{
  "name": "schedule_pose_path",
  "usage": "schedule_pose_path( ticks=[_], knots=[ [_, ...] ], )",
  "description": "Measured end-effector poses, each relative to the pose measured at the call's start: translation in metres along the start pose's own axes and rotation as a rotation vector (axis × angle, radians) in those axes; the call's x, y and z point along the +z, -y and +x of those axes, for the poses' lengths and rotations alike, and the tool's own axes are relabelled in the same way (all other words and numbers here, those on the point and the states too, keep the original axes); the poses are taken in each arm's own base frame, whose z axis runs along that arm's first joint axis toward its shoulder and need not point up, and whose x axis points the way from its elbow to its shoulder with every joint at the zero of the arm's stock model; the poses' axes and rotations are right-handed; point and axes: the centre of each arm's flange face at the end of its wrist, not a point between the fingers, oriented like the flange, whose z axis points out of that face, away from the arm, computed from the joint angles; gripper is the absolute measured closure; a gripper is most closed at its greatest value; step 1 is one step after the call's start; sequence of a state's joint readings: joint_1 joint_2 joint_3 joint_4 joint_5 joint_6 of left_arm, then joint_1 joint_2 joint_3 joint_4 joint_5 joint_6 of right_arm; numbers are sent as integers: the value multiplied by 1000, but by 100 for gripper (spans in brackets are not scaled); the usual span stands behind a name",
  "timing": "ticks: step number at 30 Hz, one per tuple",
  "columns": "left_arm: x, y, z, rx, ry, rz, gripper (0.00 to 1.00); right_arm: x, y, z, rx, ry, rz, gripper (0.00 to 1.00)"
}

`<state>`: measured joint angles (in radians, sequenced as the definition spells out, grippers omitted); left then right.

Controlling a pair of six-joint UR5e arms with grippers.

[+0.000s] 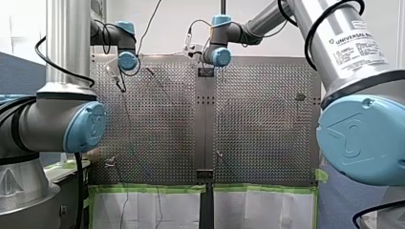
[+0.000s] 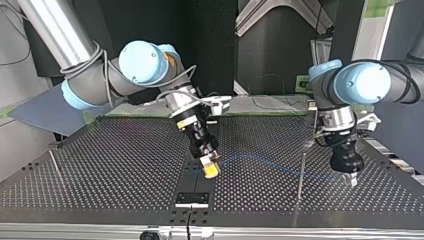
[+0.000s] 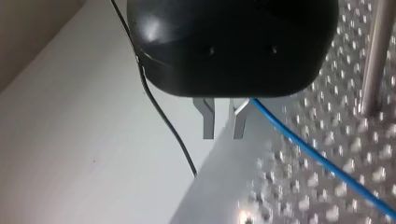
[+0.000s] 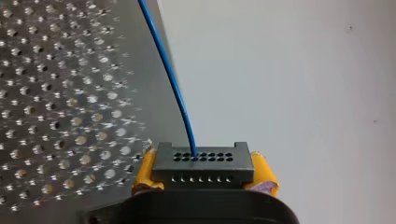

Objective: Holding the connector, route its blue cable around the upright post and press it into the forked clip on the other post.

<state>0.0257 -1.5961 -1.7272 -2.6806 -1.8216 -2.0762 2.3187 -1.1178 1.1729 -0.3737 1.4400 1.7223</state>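
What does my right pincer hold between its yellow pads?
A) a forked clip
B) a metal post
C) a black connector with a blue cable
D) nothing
C: in the right wrist view, the black connector sits clamped between the yellow pads of my right pincer, and the blue cable leaves from its face.
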Motion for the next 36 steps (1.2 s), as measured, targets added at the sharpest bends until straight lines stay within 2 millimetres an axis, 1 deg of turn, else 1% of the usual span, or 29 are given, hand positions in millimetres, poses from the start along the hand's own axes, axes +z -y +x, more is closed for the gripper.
schedule_pose_path(
  ticks=[3,6,9,15,20,23,27,32,34,35,36],
  knots=[
    [19,-11,0,1,0,1,80,6,-5,-11,0,7,-5,100],
    [35,-19,-2,-10,10,9,80,12,-6,-21,3,18,-6,100],
    [46,-27,-9,-27,21,16,80,17,-7,-30,4,31,-7,100],
    [58,-46,-14,-32,12,17,80,25,-14,-43,5,36,-15,100],
    [53,-44,-6,-8,-43,36,80,25,-22,-50,5,47,-44,100],
    [44,-40,4,15,-92,51,80,24,-28,-51,4,51,-63,100],
    [35,-31,16,49,-147,90,80,24,-32,-53,3,55,-81,100],
    [29,-22,26,52,-184,133,80,22,-34,-56,1,70,-91,100],
    [28,-21,34,49,-201,141,80,22,-35,-58,1,76,-92,100],
    [27,-21,38,49,-210,142,78,21,-35,-59,0,80,-94,100],
    [27,-22,44,51,-221,142,78,21,-36,-60,0,84,-95,100]
  ],
)
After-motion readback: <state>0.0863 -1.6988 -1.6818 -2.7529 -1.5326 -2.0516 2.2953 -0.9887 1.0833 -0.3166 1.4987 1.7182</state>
